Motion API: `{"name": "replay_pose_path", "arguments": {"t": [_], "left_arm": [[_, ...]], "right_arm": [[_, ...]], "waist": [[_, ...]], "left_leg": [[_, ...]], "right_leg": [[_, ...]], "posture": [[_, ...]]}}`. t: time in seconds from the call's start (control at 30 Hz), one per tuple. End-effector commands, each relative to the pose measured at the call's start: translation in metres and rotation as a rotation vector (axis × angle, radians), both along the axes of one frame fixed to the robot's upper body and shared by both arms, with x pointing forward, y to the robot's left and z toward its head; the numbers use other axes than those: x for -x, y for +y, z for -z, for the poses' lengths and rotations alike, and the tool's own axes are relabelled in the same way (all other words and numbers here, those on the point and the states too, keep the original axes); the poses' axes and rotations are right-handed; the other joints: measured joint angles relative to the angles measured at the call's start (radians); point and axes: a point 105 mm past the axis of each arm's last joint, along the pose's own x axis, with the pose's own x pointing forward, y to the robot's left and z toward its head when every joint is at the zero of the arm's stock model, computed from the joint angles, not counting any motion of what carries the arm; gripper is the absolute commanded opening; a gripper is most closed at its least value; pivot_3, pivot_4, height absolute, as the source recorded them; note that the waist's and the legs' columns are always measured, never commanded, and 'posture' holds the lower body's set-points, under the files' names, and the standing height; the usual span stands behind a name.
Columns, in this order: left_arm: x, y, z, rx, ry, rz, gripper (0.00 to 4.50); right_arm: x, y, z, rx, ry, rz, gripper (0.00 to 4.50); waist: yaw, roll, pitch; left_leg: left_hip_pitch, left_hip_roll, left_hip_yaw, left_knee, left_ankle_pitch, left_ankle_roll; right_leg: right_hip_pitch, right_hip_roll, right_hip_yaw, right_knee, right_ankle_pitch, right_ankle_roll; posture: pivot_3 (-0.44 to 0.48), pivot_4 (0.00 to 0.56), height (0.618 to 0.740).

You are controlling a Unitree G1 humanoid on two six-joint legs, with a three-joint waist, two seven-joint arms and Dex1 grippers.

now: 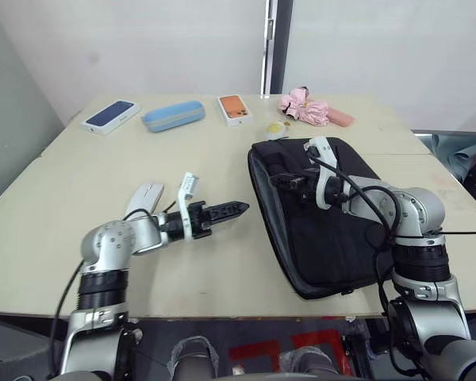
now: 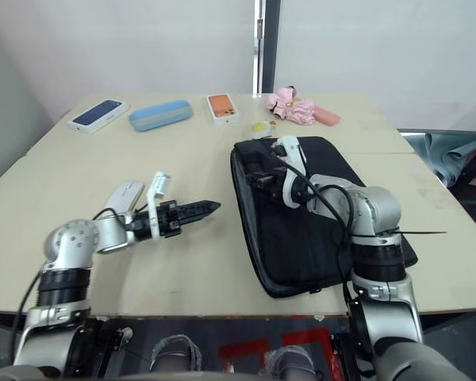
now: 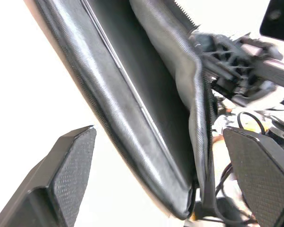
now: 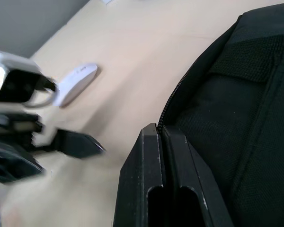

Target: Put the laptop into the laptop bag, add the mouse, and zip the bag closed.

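Black bag: lying flat on the right side of the pale wooden table, the large flat black fabric laptop bag, with its long zip edge facing the middle of the table.

Right tool: pinching tight on the top layer of the bag at the zip edge, near the far corner, and lifting it a little. Likely holding the mouth open so something can go in.

Left tool: hanging just above the table, near the bag's open edge but not touching it, pointing right at the gap. Fingers standing wide apart and holding nothing.

Mouse: sitting on the table just behind the left arm, the small flat white oval mouse, well apart from the bag. Not yet picked up.

Laptop: cannot tell if the thin silver laptop is inside. Seeing a smooth grey layer in the gap from the left wrist, but this could be lining.

Far edge of the table: resting in a row, a dark-blue phone box, a light-blue oval case, an orange phone box and a pink folded umbrella. Not needed for this job.

Plush charm: lying just past the bag's far corner, small and yellowish-white.

Next, as a guess: turning the left tool away to the left while the right tool lets go of the flap.
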Motion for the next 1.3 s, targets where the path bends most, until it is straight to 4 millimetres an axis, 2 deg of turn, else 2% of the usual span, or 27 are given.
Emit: {"name": "replay_pose_path", "arguments": {"t": [0.03, 0.17, 0.3, 0.43, 0.53, 0.63, 0.73, 0.93, 1.07, 1.13, 1.17, 1.3], "left_arm": [[0.008, 0.039, -0.025, -0.087, -0.179, -0.117, 4.43], [0.015, 0.088, -0.027, -0.235, -0.227, -0.268, 4.43], [0.024, 0.131, -0.043, -0.432, -0.351, -0.449, 4.43], [0.040, 0.172, -0.056, -0.533, -0.392, -0.504, 4.43], [0.045, 0.207, -0.053, -0.609, -0.342, -0.525, 4.43], [0.051, 0.230, -0.046, -0.729, -0.322, -0.490, 4.43], [0.053, 0.249, -0.048, -0.812, -0.342, -0.486, 4.43], [0.056, 0.263, -0.056, -0.791, -0.343, -0.475, 4.50], [0.058, 0.274, -0.063, -0.788, -0.349, -0.484, 4.50], [0.060, 0.277, -0.065, -0.793, -0.348, -0.476, 4.50], [0.060, 0.279, -0.068, -0.805, -0.356, -0.486, 4.50], [0.060, 0.285, -0.081, -0.815, -0.367, -0.492, 4.50]], "right_arm": [[0.002, 0.003, 0.014, 0.053, -0.027, -0.038, 0.00], [0.007, 0.009, 0.029, 0.083, -0.010, -0.102, 0.00], [0.018, 0.013, 0.037, 0.138, -0.006, -0.207, 0.00], [0.031, 0.014, 0.040, 0.156, 0.016, -0.305, 0.00], [0.033, 0.012, 0.043, 0.180, 0.014, -0.328, 0.00], [0.031, 0.006, 0.055, 0.309, -0.065, -0.359, 0.00], [0.029, 0.006, 0.052, 0.316, -0.144, -0.388, 0.00], [0.029, -0.004, 0.027, 0.301, -0.261, -0.429, 1.89], [0.029, -0.050, -0.019, 0.329, -0.329, -0.433, 3.32], [0.032, -0.070, -0.031, 0.362, -0.326, -0.438, 4.04], [0.034, -0.083, -0.038, 0.385, -0.315, -0.438, 4.29], [0.023, -0.141, -0.069, 0.507, -0.362, -0.297, 4.29]], "waist": [[-0.003, 0.000, 0.000], [-0.004, 0.000, 0.000], [-0.004, 0.000, 0.000], [-0.007, 0.000, 0.000], [-0.007, 0.000, 0.000], [-0.007, 0.000, 0.000], [-0.005, -0.001, 0.000], [-0.005, -0.001, -0.001], [-0.001, -0.001, -0.001], [-0.001, -0.001, -0.001], [-0.001, -0.002, -0.001], [-0.002, -0.003, -0.001]], "left_leg": [[0.000, 0.000, 0.000, -0.001, 0.000, 0.000], [0.000, 0.000, 0.000, -0.002, 0.000, -0.001], [0.000, 0.000, 0.000, -0.002, 0.000, 0.000], [0.000, 0.001, 0.000, -0.003, -0.003, 0.004], [0.002, 0.001, 0.000, -0.003, -0.003, 0.004], [0.003, 0.001, 0.001, -0.003, -0.003, 0.004], [0.003, 0.001, 0.001, -0.003, -0.003, 0.004], [0.003, 0.001, 0.001, -0.002, -0.003, 0.005], [0.003, 0.001, 0.001, -0.002, -0.003, 0.005], [0.003, 0.001, 0.002, -0.002, -0.003, 0.005], [0.003, 0.001, 0.002, -0.002, -0.003, 0.005], [0.004, 0.002, 0.001, -0.001, -0.003, 0.005]], "right_leg": [[0.000, 0.000, 0.000, -0.001, 0.000, 0.000], [0.000, 0.000, 0.000, -0.002, -0.001, 0.000], [0.000, 0.000, -0.001, -0.002, -0.001, 0.000], [0.000, 0.001, -0.001, -0.002, -0.001, -0.001], [0.000, 0.002, 0.000, -0.001, -0.001, -0.001], [0.000, 0.001, 0.001, -0.002, -0.002, -0.001], [0.000, 0.001, 0.001, -0.002, -0.002, -0.001], [0.000, 0.001, 0.001, 0.000, -0.001, -0.001], [0.000, 0.001, 0.001, 0.000, -0.002, -0.002], [0.000, 0.001, 0.002, 0.000, -0.002, -0.002], [0.000, 0.001, 0.002, 0.000, -0.002, -0.002], [0.000, 0.001, 0.001, 0.002, -0.003, -0.004]], "posture": [[0.000, 0.150, 0.740], [0.000, 0.150, 0.740], [0.000, 0.150, 0.740], [0.000, 0.150, 0.740], [0.000, 0.150, 0.740], [0.000, 0.150, 0.740], [0.000, 0.150, 0.740], [0.000, 0.150, 0.740], [0.000, 0.150, 0.740], [0.000, 0.150, 0.740], [0.000, 0.150, 0.740], [0.000, 0.150, 0.740]]}}
